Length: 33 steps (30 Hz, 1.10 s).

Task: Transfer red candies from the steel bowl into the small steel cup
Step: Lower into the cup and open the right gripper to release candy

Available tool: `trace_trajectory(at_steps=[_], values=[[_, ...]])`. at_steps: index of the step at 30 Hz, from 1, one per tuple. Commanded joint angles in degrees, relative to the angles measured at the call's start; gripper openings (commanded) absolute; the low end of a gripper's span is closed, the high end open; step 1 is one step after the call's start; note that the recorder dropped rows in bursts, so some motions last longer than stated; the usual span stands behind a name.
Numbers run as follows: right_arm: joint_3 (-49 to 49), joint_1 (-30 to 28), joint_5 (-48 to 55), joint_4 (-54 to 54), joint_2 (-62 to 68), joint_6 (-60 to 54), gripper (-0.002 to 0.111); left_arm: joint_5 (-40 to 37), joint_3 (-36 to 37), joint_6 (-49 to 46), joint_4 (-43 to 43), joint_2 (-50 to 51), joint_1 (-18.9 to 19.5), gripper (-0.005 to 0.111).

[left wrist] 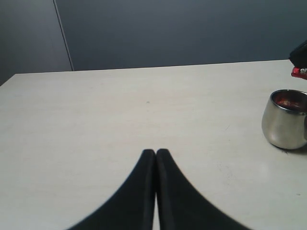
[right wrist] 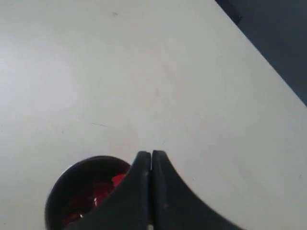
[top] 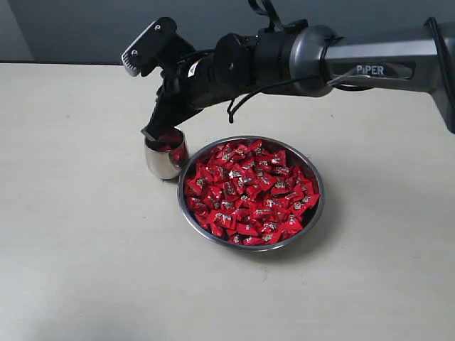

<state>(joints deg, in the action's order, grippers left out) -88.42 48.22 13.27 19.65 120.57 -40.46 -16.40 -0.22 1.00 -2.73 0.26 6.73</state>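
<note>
A wide pale table [top: 71,270] lay mostly bare, with open room beyond the cup on the side away from the bowl. The steel bowl [top: 321,202], heaped with red candies [top: 249,192], sat just beside the small steel cup [top: 162,165], hemming it in. The right gripper [top: 152,134], jaws pressed together, hung at the cup's mouth, where a sideways nudge would likely tip the cup and spill it. The left gripper [left wrist: 156,152], also pressed together, sat well apart.
</note>
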Motion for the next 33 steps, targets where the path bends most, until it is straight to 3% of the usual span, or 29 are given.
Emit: trace_trajectory(at_steps=[1,5,10,33], values=[[-0.2,-0.1,1.6,0.2,-0.5,0.0,-0.001,0.1,0.2,0.1,0.2,-0.3,0.0,0.000],[0.0,-0.1,4.2,3.6,0.0,-3.7,-0.001,0.1,0.2,0.1,0.2,-0.3,0.0,0.000],[0.1,-0.1,4.2,23.6,0.0,-22.9,-0.001,0.1,0.2,0.1,0.2,-0.3,0.0,0.000],[0.2,-0.2,4.4,21.3,2.9,-23.0,-0.001,0.1,0.2,0.1,0.2,-0.3,0.0,0.000]])
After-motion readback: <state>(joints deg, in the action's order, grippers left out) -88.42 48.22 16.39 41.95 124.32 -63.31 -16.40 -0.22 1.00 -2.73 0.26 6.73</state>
